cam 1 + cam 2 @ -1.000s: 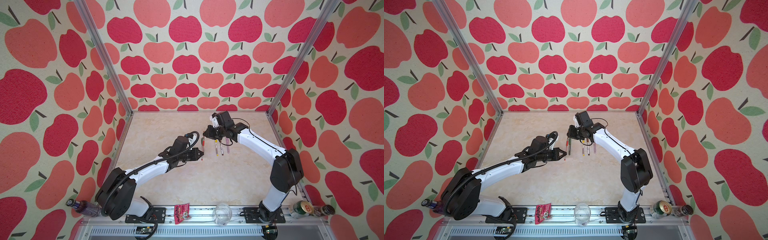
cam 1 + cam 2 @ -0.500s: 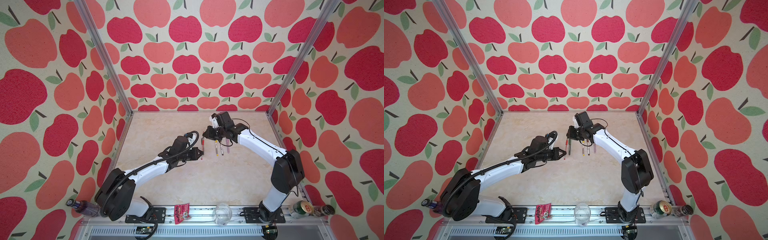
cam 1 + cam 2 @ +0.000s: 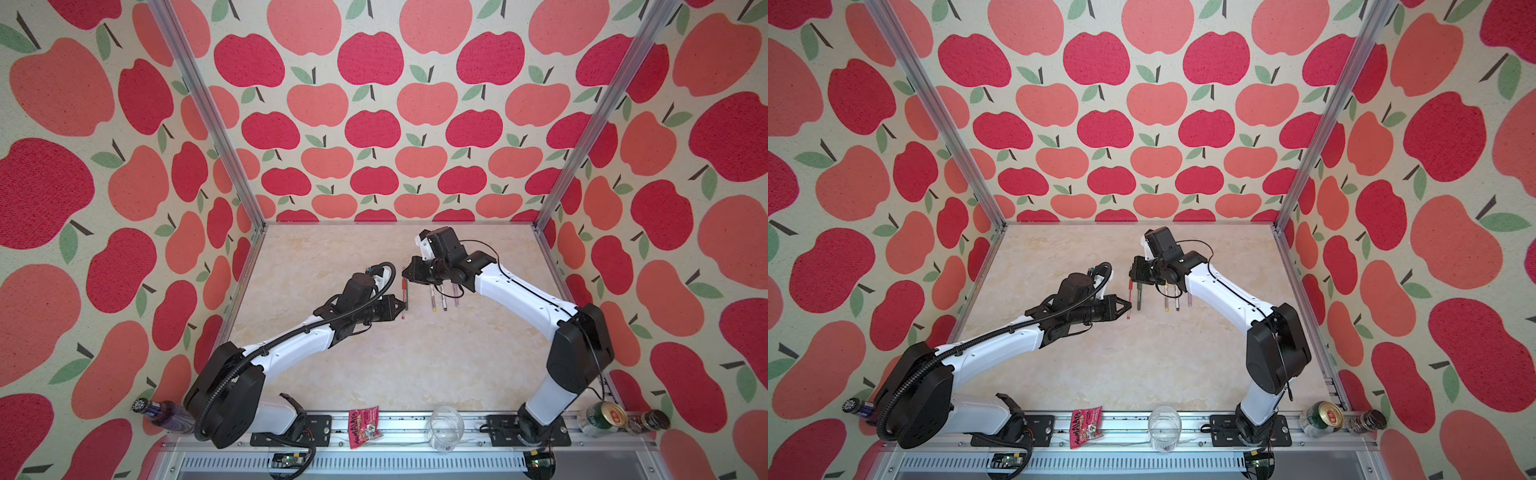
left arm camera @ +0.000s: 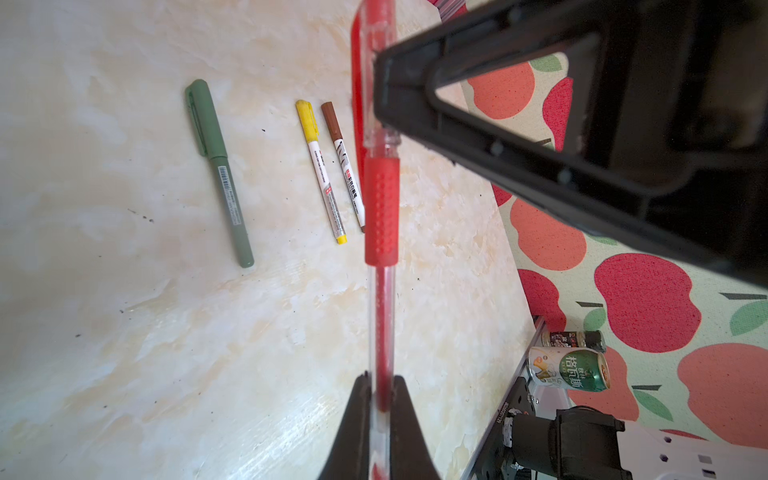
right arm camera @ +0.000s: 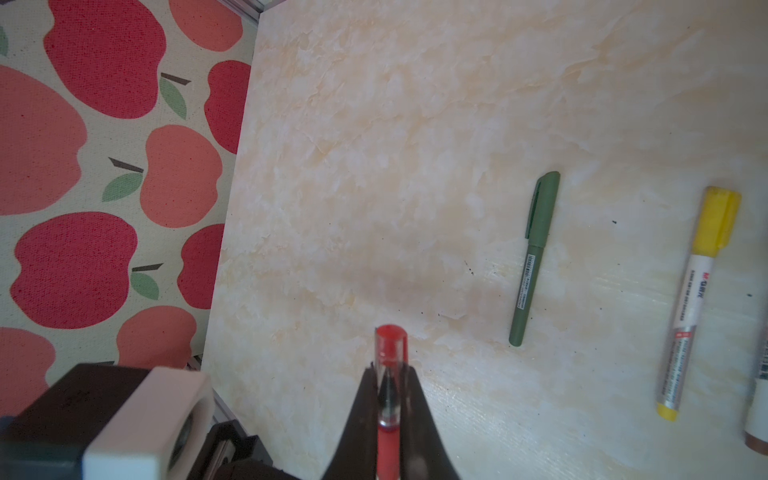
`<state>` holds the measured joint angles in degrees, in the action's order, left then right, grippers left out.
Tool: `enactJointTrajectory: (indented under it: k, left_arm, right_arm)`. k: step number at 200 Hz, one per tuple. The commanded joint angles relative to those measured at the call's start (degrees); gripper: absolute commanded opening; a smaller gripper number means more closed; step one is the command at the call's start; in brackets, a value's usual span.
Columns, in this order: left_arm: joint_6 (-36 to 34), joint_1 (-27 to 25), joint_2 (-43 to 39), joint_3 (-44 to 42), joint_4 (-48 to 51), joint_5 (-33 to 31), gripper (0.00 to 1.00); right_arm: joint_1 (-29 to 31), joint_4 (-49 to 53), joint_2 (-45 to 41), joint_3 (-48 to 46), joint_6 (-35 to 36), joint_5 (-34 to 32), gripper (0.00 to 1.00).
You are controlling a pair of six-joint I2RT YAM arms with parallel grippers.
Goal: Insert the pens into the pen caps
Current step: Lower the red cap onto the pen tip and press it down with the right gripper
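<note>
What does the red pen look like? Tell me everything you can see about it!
The red pen has a clear plastic barrel with a red ink tube inside and a bumpy red rubber grip. Its clear cap, with a red end and clip, covers the dark writing tip and looks pushed on, or nearly so. The pen is held up off the table. The left tool is shut on the barrel's back end and the right tool is shut on the cap.

The cream marbled table (image 3: 374, 365) carries a row of roughly parallel pens towards its back. The green pen (image 4: 220, 174) lies apart from the yellow pen (image 4: 322, 174) and brown pen (image 4: 343, 162), which lie just beside each other. All three are capped. The lilac pen (image 3: 456, 300) lies beyond them. Small dark specks (image 4: 145, 218) dot the surface.
</note>
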<state>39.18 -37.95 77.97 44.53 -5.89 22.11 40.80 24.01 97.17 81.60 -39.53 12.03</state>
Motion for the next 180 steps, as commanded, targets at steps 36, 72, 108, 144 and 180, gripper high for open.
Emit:
enactJointTrajectory:
  k: [36,72,108,144,180]
  left_arm:
    - [-6.8,1.5,-4.0,0.3,1.4,-1.3,0.07]
    - [-12.5,1.4,-6.0,-1.1,5.8,-1.8,0.07]
    - [-16.6,0.8,-7.3,-1.4,9.6,-6.2,0.07]
    - [-18.5,0.2,-7.8,-0.9,10.3,-9.3,0.07]
    - [-20.2,-1.0,-7.5,0.3,11.2,-10.6,0.07]
  right_arm:
    - [1.6,1.5,-4.0,-0.8,-0.2,0.0,0.21]
    - [0.9,2.2,-6.2,2.2,1.9,-1.7,0.43]
    - [0.6,3.4,-7.0,4.8,3.2,-1.8,0.49]
    - [0.6,5.2,-5.2,6.9,2.4,-2.3,0.51]
    - [0.7,7.2,-2.4,9.4,2.4,-2.6,0.51]
